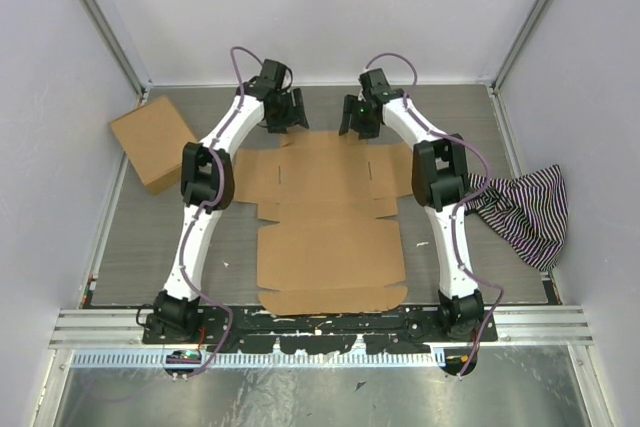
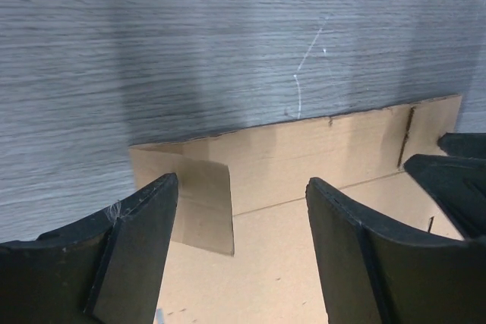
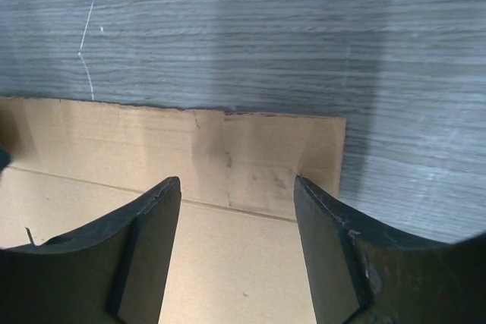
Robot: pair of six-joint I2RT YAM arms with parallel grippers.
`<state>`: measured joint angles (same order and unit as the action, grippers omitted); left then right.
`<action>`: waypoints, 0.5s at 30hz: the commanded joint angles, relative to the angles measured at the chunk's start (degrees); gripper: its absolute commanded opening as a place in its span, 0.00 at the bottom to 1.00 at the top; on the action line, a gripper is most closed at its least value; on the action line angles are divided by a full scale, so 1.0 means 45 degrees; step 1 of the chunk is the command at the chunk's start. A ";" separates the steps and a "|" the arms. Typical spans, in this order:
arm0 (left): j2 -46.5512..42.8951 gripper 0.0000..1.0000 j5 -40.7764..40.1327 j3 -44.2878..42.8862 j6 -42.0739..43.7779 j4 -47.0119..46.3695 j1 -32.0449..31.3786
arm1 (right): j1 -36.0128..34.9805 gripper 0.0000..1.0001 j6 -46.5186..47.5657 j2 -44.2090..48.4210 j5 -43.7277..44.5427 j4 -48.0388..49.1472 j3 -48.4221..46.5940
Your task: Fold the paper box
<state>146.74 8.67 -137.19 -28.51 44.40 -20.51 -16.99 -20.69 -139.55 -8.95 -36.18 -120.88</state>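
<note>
Grey wood-grain counter [image 1: 140, 247] inside a white-walled enclosure, both arms reaching out from the near edge.

- Flat brown corrugated cardboard paper box [image 1: 330, 222] lies mostly unfolded at mid-counter. Its wide panel sits toward the near edge and its tabbed flaps toward the far edge. Only the far-left corner tab is folded up so far, by my reading.
- Left hand [image 2: 241, 186] hangs open over the box's far-left corner, fingers spread and nothing between them. I judge it has just let go of the folded corner tab.
- Right hand [image 3: 237, 181] is also open and empty, over the box's far-right corner. The pairing mirrors the left, which suits lifting one long flap evenly from both ends.
- Small brown cardboard corner tab [image 2: 203, 206] under the left hand looks darker than the sheet around it. It may be raised or folded over; I cannot tell which.
- Crease line runs along the far strip in both wrist views. That is likely the hinge for a later fold.
- Squarish brown cardboard carton [image 1: 152, 142] sits at the far-left corner of the counter, well apart from the work.
- Crumpled purple-and-white striped cloth [image 1: 525, 212] lies at the right edge, near the right arm but apart from the box.

Risk: thin sheet lying flat on the counter, so the fingers may slide over the edge rather than get under it.
</note>
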 commanded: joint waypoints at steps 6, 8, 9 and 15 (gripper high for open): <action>-0.4868 0.77 -0.1061 0.2922 0.0709 0.0105 0.0261 | 0.0537 0.96 0.0174 0.4843 0.1648 0.1156 0.2441; -0.6528 0.78 -0.1256 0.5177 0.0603 -0.0346 0.0254 | 0.0703 0.99 -0.0079 0.6318 0.2127 0.1194 0.3879; -0.7395 0.78 -0.1393 0.6363 0.0522 -0.0691 0.0248 | 0.0797 0.99 -0.0211 0.7040 0.2126 0.1199 0.4746; -1.2060 0.78 -0.1556 1.3591 -0.0276 -0.2745 0.0242 | 0.0930 0.97 -0.0333 1.0447 0.1833 0.1575 1.0413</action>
<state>99.18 2.83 -90.63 -27.49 37.89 -19.33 -12.82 -21.19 -99.20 -1.23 -30.92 -87.11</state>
